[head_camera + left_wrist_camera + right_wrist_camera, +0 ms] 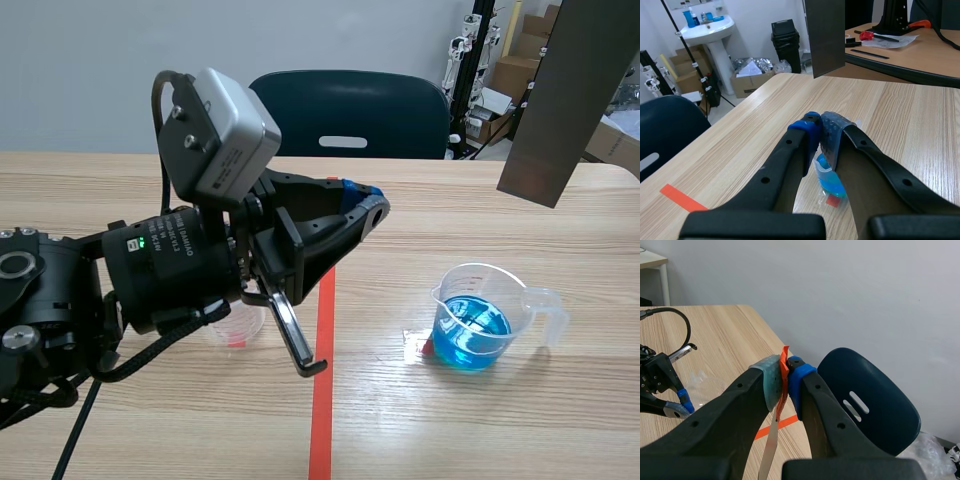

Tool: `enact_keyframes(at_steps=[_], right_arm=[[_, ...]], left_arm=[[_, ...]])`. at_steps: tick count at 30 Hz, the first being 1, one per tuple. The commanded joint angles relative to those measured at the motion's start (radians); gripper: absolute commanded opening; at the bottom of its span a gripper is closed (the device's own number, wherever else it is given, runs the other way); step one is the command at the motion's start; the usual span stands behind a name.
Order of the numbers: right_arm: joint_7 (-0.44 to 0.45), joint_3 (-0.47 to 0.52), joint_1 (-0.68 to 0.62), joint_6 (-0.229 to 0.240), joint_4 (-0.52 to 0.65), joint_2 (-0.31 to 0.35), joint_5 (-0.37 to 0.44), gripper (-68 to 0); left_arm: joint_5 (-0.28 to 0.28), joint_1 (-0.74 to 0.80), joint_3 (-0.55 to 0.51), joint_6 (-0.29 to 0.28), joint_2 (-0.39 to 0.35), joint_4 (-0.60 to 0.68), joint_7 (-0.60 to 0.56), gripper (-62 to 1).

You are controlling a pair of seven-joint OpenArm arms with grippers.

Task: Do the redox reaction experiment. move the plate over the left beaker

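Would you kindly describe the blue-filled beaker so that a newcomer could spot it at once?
On the wooden table, look right of the orange-red tape line running down its middle. There stands a clear plastic beaker with a handle. Unlike the other clear beaker, half hidden under the left arm, it holds bright blue liquid.

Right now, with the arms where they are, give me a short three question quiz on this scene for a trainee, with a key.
1. True or false: the left gripper is shut on the plate.
2. Multiple choice: the liquid in the right beaker is A red, B blue, C green.
3. Fill in: the plate hangs away from the left beaker, on the ___ beaker's side of the tape line.
Key: 1 false, it is shut on nothing; the right gripper holds the plate. 2 B. 3 right.
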Motion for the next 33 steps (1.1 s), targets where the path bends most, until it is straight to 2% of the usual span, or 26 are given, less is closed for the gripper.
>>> enact_keyframes(at_steps=[1,18,29,33], right_arm=[[0.018,0.015,0.011,0.006,0.005,0.011,0.018,-67.3],[0.010,0.015,0.008,0.006,0.006,0.011,0.017,-67.3],[0.011,0.015,0.008,0.006,0.006,0.011,0.017,-67.3],[0.011,0.015,0.008,0.006,0.006,0.011,0.017,-67.3]], left_arm=[[-0.014,-0.006,-0.001,-0.002,0.007,0.006,-0.013,-57.5],[-0.013,-0.006,-0.001,-0.002,0.007,0.006,-0.013,-57.5],[-0.013,-0.005,-0.001,-0.002,-0.029,0.006,-0.014,-57.5],[-0.013,-0.005,-0.001,-0.002,-0.059,0.006,-0.014,-48.3]])
